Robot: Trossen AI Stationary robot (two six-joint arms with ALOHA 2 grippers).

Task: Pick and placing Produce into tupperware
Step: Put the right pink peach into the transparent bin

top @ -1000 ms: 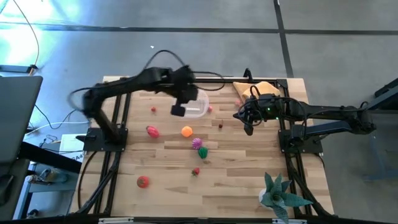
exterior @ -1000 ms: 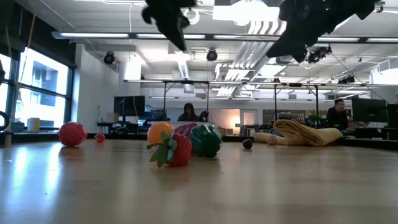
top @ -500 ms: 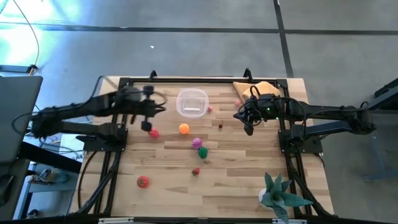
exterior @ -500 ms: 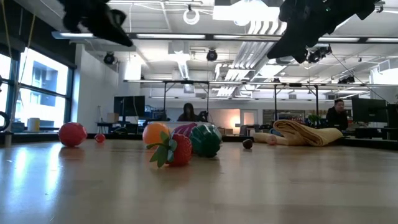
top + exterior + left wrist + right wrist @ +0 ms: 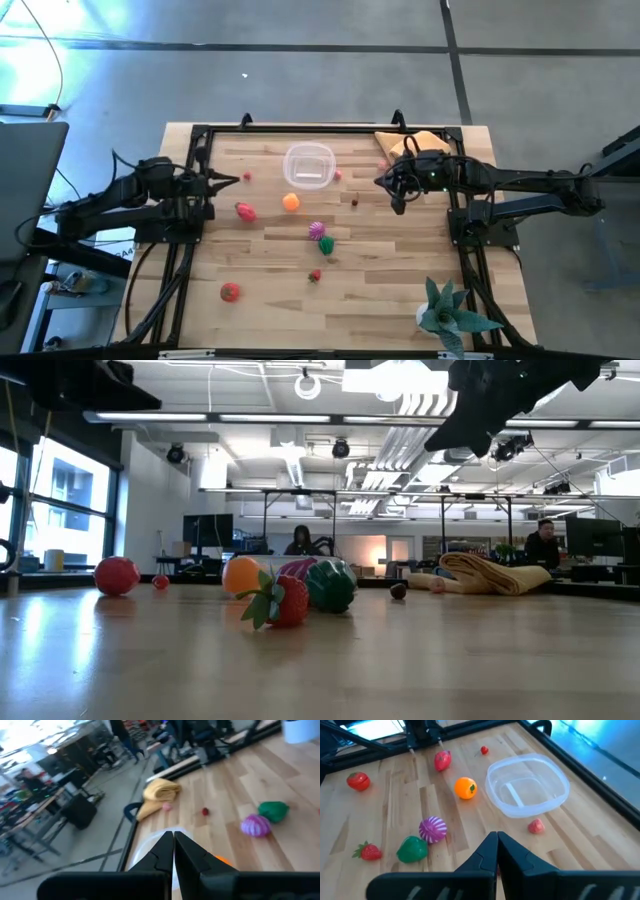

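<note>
Tupperware first, and we reckon it's light, stiff and prone to skate, sitting empty well ahead of the left gripper and just off the right gripper. Produce next: orange fruit near the tub, strawberry farther out. We'd judge them hard, light, rolly; pinch across the middle. Both grippers hover fully closed, holding nothing.

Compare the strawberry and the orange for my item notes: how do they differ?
The strawberry is red with a green leafy cap; the orange is round and orange. The orange lies close beside the tupperware; the strawberry lies far from it. Both rest on the table, outside the container.
</note>
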